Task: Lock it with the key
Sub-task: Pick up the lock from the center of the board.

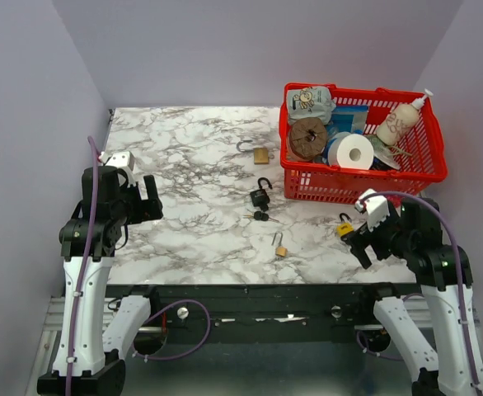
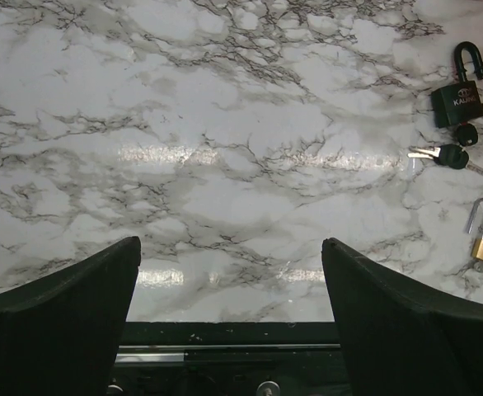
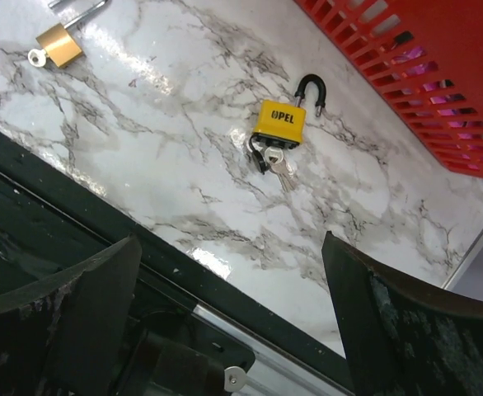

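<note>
Both the left claw (image 1: 147, 202) and right claw (image 1: 355, 239) hung wide open, empty, at the marbled bench (image 1: 192, 165) between lilac walls (image 1: 225, 49), black padlock (image 1: 261, 195) and key (image 1: 262, 217) lying mid-bench near a red basket (image 1: 340, 188).

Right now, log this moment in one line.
left jaws open, empty | right jaws open, empty | yellow padlock untouched, shackle open | black padlock untouched

Marble-look tabletop (image 1: 184, 165) w/ a red plastic basket (image 1: 349, 186) at far right. In basket: white toilet-paper roll (image 1: 350, 152) front centre, brown twine spool (image 1: 307, 139) to its left, pale-blue pouch (image 1: 310, 102) w/ cartoon bee behind spool, white pump bottle (image 1: 398, 122) lying tilted at right.
</note>
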